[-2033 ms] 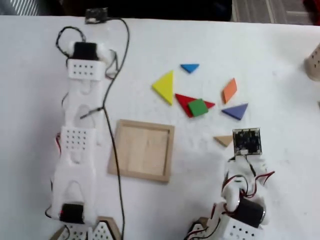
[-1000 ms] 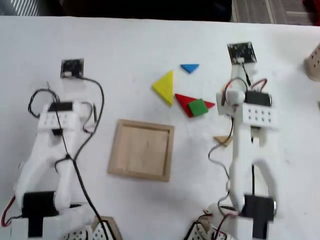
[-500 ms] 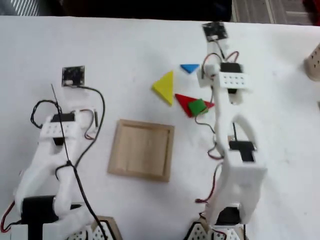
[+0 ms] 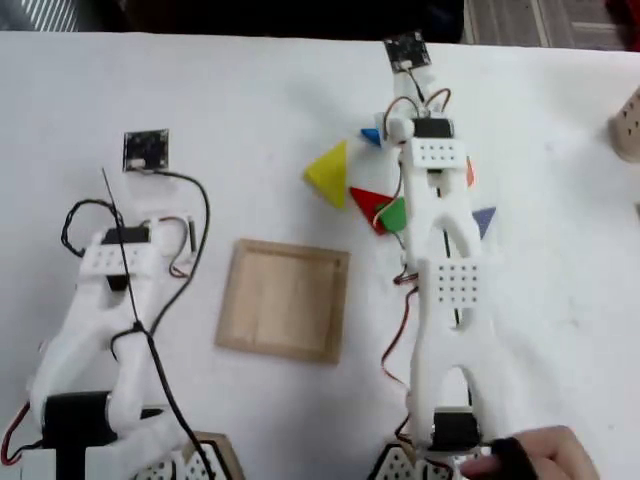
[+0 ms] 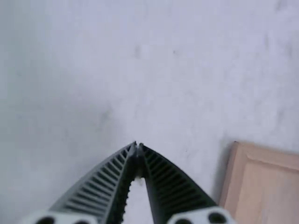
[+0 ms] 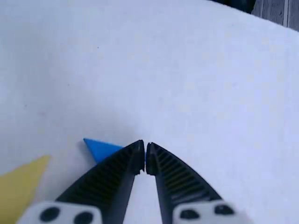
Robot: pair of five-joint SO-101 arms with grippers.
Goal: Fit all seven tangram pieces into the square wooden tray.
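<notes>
The square wooden tray (image 4: 285, 300) lies bare in the middle of the white table, and one of its corners (image 5: 261, 182) appears in the left wrist view. My right gripper (image 6: 144, 145) is shut on nothing, with its tip just beside the small blue triangle (image 6: 100, 148). My right arm (image 4: 440, 200) stretches over the pieces. The yellow triangle (image 4: 328, 172), red triangle (image 4: 366, 203) and green square (image 4: 393, 213) lie left of it. The orange piece (image 4: 469, 172) and purple triangle (image 4: 484, 220) peek out on its right. My left gripper (image 5: 138, 145) is shut over bare table beside the tray.
My left arm (image 4: 110, 290) is folded back at the table's left, with a black cable looping by it. A perforated beige object (image 4: 628, 125) stands at the far right edge. A person's hand (image 4: 540, 460) is at the right arm's base.
My right arm has stretched farther over the table and shifted left to the blue triangle, now covering the tan, orange and purple pieces. The left arm folded back earlier and has since kept still.
</notes>
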